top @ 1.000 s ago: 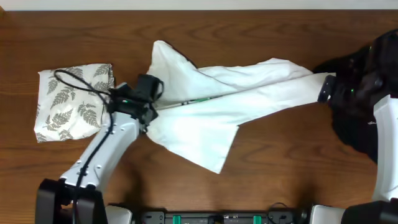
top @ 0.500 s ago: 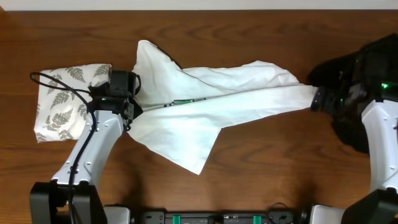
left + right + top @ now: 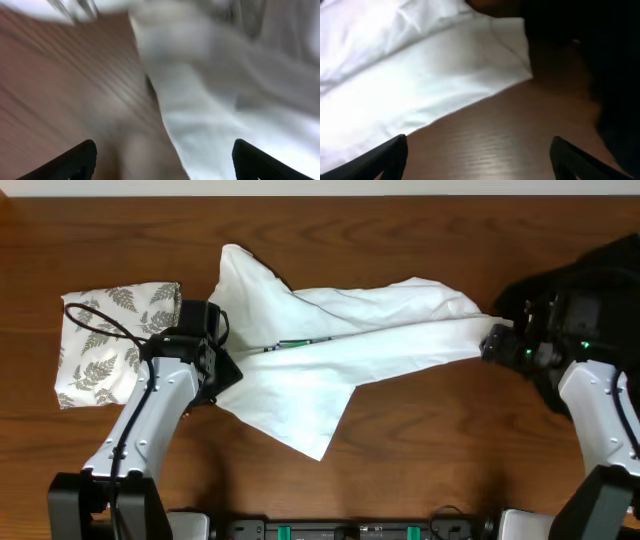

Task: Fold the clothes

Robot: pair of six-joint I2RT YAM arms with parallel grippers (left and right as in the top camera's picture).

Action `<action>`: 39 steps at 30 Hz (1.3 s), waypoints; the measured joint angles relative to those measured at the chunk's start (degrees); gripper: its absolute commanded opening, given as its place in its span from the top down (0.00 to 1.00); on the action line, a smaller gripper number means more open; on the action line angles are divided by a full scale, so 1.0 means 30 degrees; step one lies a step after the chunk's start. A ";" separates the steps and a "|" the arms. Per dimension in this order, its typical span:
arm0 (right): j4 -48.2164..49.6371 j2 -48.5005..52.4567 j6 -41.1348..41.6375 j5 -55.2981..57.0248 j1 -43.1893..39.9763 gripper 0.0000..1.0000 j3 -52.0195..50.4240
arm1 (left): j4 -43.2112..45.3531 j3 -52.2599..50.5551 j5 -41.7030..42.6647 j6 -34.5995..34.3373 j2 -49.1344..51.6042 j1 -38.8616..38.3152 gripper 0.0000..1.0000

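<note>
Left pincer (image 3: 165, 162) released: fingers (image 3: 75, 160) spread wide, nothing between, over the left edge of the white T-shirt (image 3: 340, 355) and bare counter (image 3: 420, 450); wrist view blurred. Right pincer (image 3: 479, 157) also released, tips wide apart above the shirt's right end and the wood, with the black garment (image 3: 600, 60) just beside. Seen from overhead: T-shirt lying on the counter, stretched lengthwise between both pincers, one corner pointing to the far left, another toward the near edge, small green mark at the central crease. Fern-print folded cloth (image 3: 110, 345) near the left arm, apart from the shirt.
</note>
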 measured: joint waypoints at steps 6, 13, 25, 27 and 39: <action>0.1195 0.0306 -0.0015 -0.0576 0.0568 0.10 -0.0503 | -0.0634 -0.0262 0.1829 0.0000 0.0000 -0.0007 0.08; 0.1042 0.1413 -0.0015 -0.0692 0.0729 0.09 -0.0685 | 0.1588 -0.2528 0.2266 0.0007 0.0000 0.0000 0.08; 0.0889 0.1435 -0.0080 -0.0750 0.0729 0.12 -0.0707 | 0.6003 -0.5209 0.2397 0.0000 0.0000 0.0000 0.08; 0.0882 0.1435 -0.0080 -0.0750 0.0729 0.12 -0.0707 | 0.6506 -0.5362 0.2747 0.0000 0.0000 -0.0007 0.10; 0.0743 0.1435 -0.0080 -0.0750 0.0729 0.14 -0.0714 | 0.7125 -0.5472 0.3738 -0.0051 0.0153 0.0000 0.65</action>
